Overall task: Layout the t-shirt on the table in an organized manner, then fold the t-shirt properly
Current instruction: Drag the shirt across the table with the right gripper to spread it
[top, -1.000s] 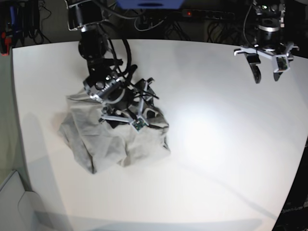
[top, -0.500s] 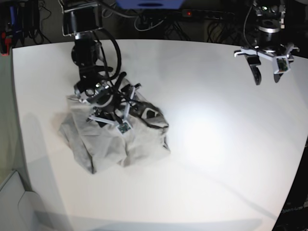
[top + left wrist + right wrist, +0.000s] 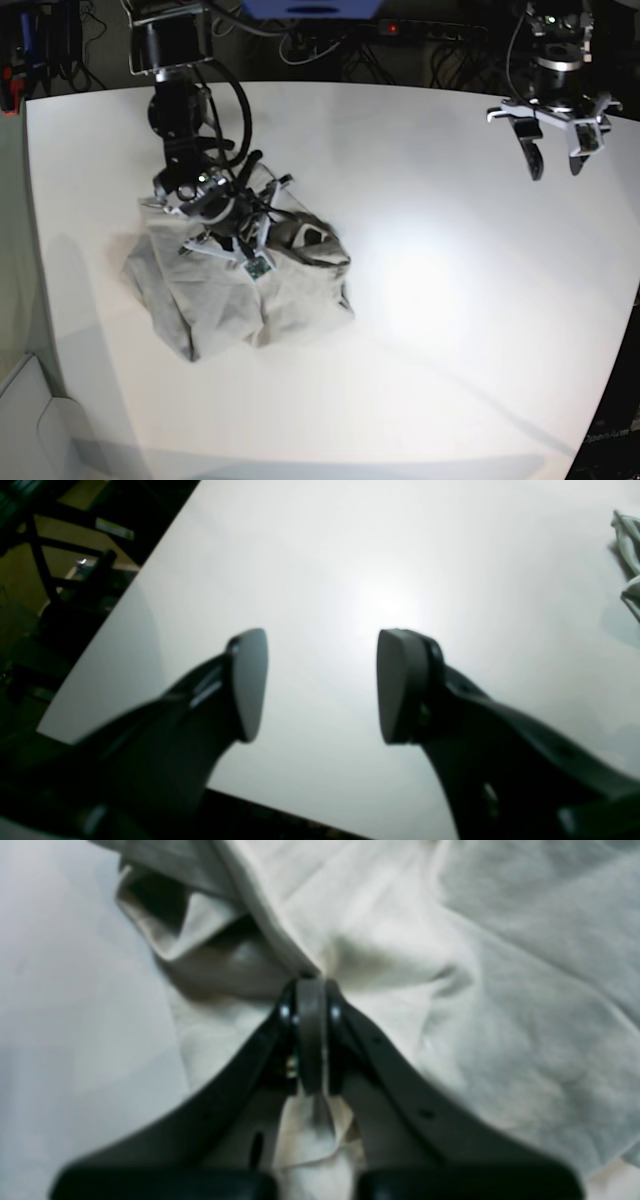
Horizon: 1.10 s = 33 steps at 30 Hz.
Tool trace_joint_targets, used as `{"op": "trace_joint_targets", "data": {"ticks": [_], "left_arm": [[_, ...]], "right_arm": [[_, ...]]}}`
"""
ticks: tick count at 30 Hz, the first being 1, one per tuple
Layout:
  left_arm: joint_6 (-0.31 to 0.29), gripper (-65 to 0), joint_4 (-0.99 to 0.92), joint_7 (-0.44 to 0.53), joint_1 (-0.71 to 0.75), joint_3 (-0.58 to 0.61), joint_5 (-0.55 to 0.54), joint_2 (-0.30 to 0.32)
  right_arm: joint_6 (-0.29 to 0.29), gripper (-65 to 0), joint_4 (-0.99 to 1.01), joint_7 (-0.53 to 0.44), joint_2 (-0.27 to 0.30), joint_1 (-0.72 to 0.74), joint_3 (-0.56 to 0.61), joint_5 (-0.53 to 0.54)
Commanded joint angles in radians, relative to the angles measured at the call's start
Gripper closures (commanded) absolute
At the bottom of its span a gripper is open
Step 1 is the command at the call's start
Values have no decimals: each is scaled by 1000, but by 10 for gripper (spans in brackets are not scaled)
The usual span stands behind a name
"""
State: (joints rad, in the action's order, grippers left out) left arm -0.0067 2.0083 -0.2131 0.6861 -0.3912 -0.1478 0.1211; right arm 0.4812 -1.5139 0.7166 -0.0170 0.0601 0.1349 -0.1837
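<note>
The t-shirt (image 3: 230, 295) is a crumpled grey-beige heap on the left part of the white table (image 3: 450, 300). My right gripper (image 3: 222, 243) is down on top of the heap. In the right wrist view it (image 3: 311, 990) is shut on a raised fold of the t-shirt (image 3: 500, 990), with cloth pinched between the fingers. My left gripper (image 3: 555, 165) hangs open and empty above the table's far right corner, far from the shirt. In the left wrist view its fingers (image 3: 320, 680) stand wide apart over the bare table (image 3: 350, 555).
Cables and dark equipment (image 3: 400, 40) lie behind the table's far edge. The table's right edge (image 3: 625, 330) curves near my left arm. In the left wrist view the table edge (image 3: 125, 630) drops off to a dark floor.
My right gripper has moved left and slightly down, and has just closed on the cloth. The left arm has not moved.
</note>
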Motion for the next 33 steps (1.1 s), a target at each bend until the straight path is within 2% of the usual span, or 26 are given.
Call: {"op": "trace_joint_targets", "data": {"ticks": [1,5,10,14,17,22,30,33], "left_arm": [[1,-340,16,25,5,-5,-2,7],[1,-340,16,25,7,-5,-2,7],[1,-340,18,25,10,-10,-2,7],[1,-340,18,30,17,-13,0,9],[1,-340,18,30,17,-18,3,12],[1,-340,18,28,13,-68,0,12],[1,-340,18,30,7,-91,1,19],[1,-340,18,30,5,-91,1,19]], "right_arm": [[0,0,-49,-21,-2,34,-1,8],[0,0,-264,24,-2,71,-4,8],[0,0,-523,171,-2,223,-4,8],[0,0,-531,278,1,421,-51,6],[3,0,-531,315,-5,554,-96,8],[3,0,-535,377,1,769,-99,8],[3,0,-531,476,-4,1016,-137,8],[3,0,-531,496,1,1019,-42,8]]}}
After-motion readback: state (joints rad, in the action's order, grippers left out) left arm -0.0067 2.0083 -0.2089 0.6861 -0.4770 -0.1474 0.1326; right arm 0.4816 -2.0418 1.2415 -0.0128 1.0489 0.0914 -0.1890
